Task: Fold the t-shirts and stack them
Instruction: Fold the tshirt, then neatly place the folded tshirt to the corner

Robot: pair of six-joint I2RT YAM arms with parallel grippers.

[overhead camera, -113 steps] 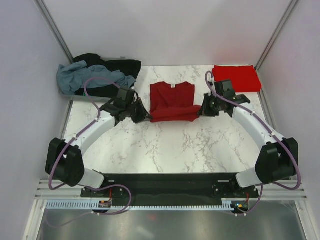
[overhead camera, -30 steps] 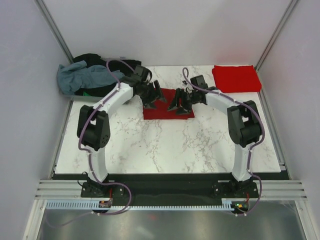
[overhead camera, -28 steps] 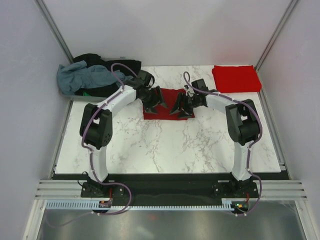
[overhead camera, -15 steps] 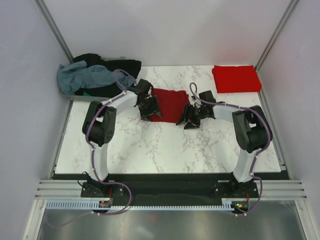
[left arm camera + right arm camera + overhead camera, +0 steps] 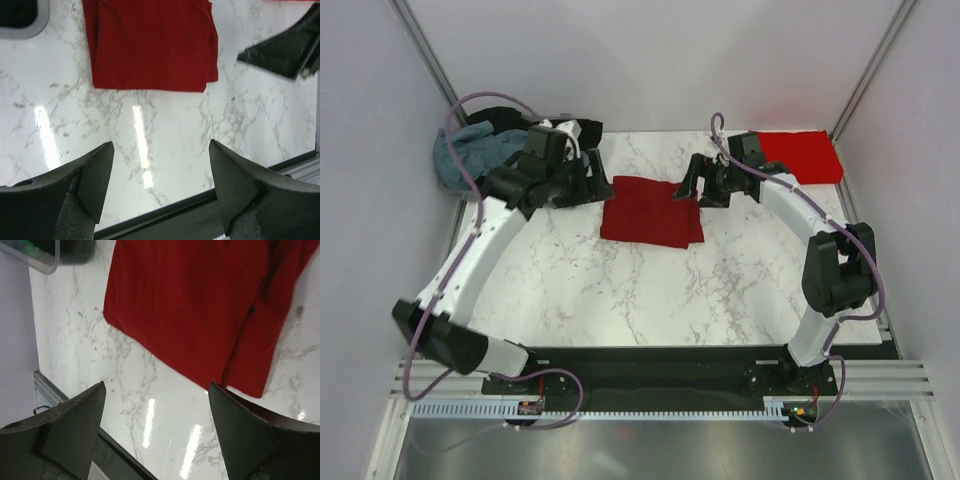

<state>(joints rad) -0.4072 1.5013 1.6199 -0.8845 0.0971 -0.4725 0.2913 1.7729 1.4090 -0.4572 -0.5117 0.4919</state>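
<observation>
A dark maroon-red t-shirt [image 5: 650,210] lies folded to a flat rectangle in the middle of the marble table. My left gripper [image 5: 594,186] hovers just off its left edge and my right gripper [image 5: 688,187] off its upper right corner. Both are open and hold nothing. The left wrist view has this shirt [image 5: 150,45] ahead of the spread jaws [image 5: 160,185]. It also fills the top of the right wrist view [image 5: 200,305], beyond that gripper [image 5: 157,432]. A brighter red folded t-shirt [image 5: 805,155] rests at the back right.
A heap of grey-blue [image 5: 470,150] and black [image 5: 500,116] tees sits at the back left in a grey tray [image 5: 35,25]. White walls and metal frame posts close in the table. A black rail [image 5: 650,362] runs along the near edge.
Both grippers have opened wider and let the dark red shirt go, and the left one has pulled up from it. The shirt now lies as a neater rectangle.
</observation>
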